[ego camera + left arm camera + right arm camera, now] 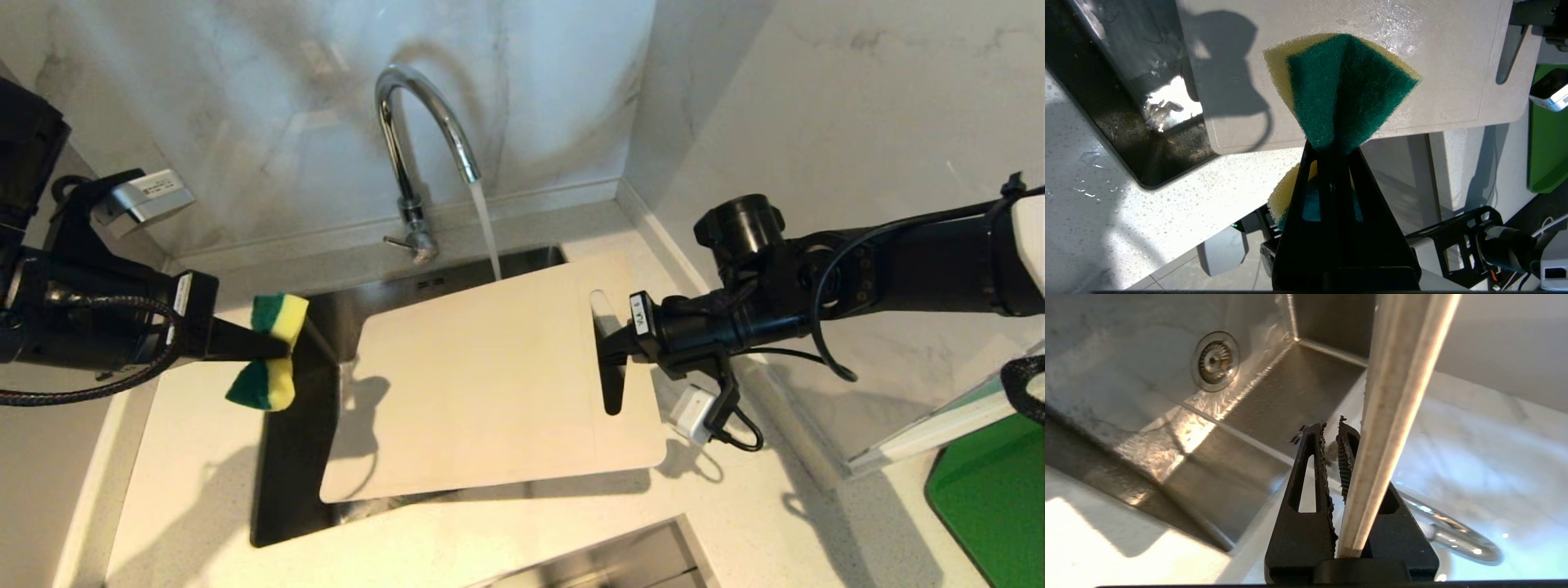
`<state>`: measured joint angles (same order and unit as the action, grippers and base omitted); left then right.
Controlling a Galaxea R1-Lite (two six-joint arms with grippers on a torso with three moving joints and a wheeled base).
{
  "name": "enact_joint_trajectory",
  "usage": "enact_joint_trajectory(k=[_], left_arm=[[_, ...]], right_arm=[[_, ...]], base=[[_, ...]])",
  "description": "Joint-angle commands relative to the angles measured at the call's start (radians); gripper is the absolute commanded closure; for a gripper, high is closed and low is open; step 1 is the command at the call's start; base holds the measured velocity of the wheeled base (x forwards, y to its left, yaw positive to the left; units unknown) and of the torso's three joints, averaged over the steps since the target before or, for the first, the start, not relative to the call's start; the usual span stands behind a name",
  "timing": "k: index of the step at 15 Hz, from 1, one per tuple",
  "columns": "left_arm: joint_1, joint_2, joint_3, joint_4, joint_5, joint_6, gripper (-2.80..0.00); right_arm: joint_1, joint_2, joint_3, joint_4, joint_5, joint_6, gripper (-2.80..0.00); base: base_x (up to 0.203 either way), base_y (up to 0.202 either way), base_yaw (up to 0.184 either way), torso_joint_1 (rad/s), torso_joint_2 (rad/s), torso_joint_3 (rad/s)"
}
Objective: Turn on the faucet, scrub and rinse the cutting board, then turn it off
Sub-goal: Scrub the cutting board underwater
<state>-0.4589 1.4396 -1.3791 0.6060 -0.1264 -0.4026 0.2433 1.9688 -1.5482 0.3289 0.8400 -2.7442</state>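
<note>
Marble walls are standing behind a speckled white desk (196,457) with a steel sink (294,457). Water is running from the shiny chrome curved faucet (416,122). The right tool (611,359) is pinching the big pale beige cutting board (490,367) by its slot end, holding it over the sink, long side across. The left tool (273,349) is squeezing a yellow and green sponge (273,347) at the sink's left edge, just beside the board's free end, with nothing between.

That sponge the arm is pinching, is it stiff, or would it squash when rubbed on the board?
Probably soft: the left gripper squeezes the sponge at its middle and both ends flare out like a bow tie. It looks light, sticking out sideways without drooping. The green face looks coarse, so it should grip rather than slide on the wet cutting board.
</note>
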Motion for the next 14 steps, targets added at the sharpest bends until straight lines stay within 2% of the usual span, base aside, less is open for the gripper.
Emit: enact_joint_trajectory(k=[1,5,14], left_arm=[[-0.001,0.012,0.002,0.004,-0.001,-0.004,0.00],[-0.010,0.010,0.005,0.008,-0.006,-0.004,0.00],[-0.041,0.013,0.020,0.007,-0.002,-0.007,0.00]], right_arm=[[-0.018,0.029,-0.012,0.001,0.005,-0.016,0.00],[-0.071,0.053,-0.062,0.001,0.004,-0.016,0.00],[-0.094,0.074,-0.208,0.029,-0.018,-0.016,0.00]], base=[[0.000,0.000,0.000,0.000,0.00,0.000],[0.000,0.000,0.000,0.000,0.00,0.000],[0.000,0.000,0.000,0.000,0.00,0.000]])
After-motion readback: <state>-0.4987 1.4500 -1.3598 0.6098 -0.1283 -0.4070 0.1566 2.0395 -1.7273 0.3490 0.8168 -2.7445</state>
